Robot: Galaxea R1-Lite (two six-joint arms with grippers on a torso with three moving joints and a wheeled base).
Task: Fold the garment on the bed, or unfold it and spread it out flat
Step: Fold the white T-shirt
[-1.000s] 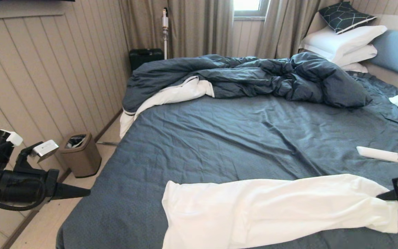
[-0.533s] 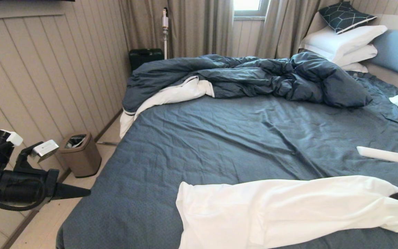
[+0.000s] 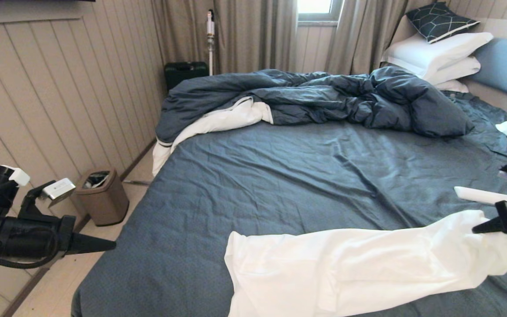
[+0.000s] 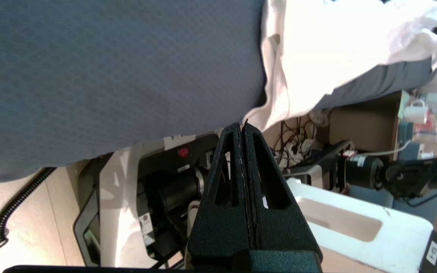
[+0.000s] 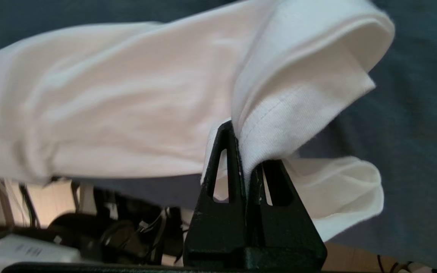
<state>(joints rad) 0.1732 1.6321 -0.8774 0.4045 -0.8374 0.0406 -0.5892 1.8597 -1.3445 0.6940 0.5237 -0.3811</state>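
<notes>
Here, reading from the left, we see the left gripper (image 3: 112, 245) parked off the bed's (image 3: 280, 176) left edge, over the floor, its jaws pressed together on nothing. The white garment (image 3: 346, 268) lies along the bed's near edge, part of it draping over that edge. At the bed's right end, the right gripper (image 3: 475, 230) pinches the garment's hemmed end, jaws nearly closed on the cloth, which is raised off the sheet. We judge two risks: the thin hem could slip free, or the draped part could drag the garment floorward.
</notes>
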